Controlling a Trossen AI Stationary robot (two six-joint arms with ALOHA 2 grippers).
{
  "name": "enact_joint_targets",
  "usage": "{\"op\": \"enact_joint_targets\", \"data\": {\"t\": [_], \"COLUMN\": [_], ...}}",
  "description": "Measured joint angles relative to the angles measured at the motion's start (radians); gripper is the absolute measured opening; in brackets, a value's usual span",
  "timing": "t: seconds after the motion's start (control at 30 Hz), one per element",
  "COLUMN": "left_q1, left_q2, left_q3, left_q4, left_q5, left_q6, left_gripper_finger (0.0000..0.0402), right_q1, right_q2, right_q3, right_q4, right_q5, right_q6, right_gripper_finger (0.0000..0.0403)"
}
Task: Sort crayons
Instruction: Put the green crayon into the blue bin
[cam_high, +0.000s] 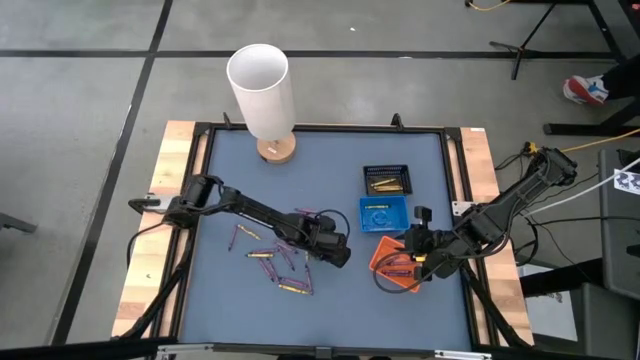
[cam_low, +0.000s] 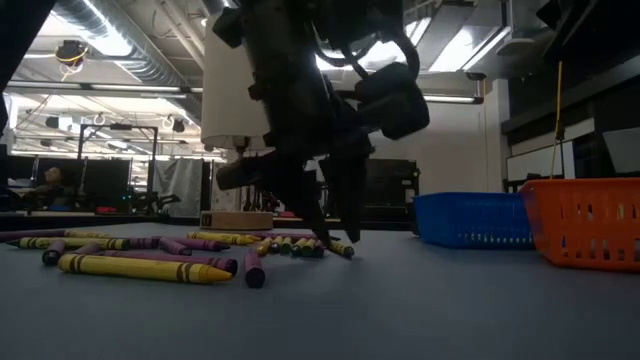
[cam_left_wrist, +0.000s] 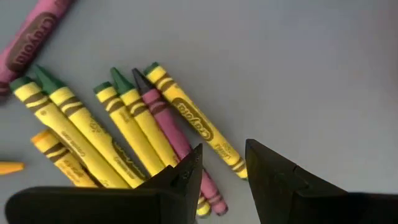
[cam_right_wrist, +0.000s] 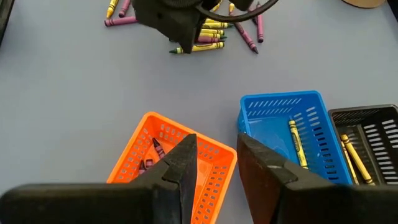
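Surface: blue-grey table mat (cam_high: 330, 170), white cylinder far-left.
Sorted: a few crayons in the black tray (cam_high: 386, 179), blue tray (cam_high: 384, 214) and orange tray (cam_high: 398, 264).
Left to do: most crayons (cam_high: 272, 258) loose, centre-left.
Left gripper (cam_left_wrist: 221, 171): fingers apart, empty, over that pile.
Right gripper (cam_right_wrist: 214, 158): apart, empty, above the orange tray.

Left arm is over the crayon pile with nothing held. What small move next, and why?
Probably lower the left gripper onto the yellow crayon at the cluster's edge and close. Its jaws stand open and empty just above that crayon, which has bare table on its outer side. The right gripper waits above the orange tray.
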Motion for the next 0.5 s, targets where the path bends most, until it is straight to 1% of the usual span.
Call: {"op": "enact_joint_targets", "data": {"t": [0.37,0.5], "left_q1": [0.002,0.002], "left_q2": [0.024,0.025], "left_q3": [0.002,0.002], "left_q4": [0.005,0.001], "left_q5": [-0.004,-0.003], "left_q6": [0.003,0.008], "left_gripper_finger": [0.0107,0.0094], "right_q1": [0.0,0.0], "right_q2": [0.0,0.0], "right_q3": [0.0,0.0], "right_q4": [0.0,0.0], "right_q5": [0.0,0.0], "right_q6": [0.0,0.0], "right_gripper_finger": [0.0113,0.0113]}}
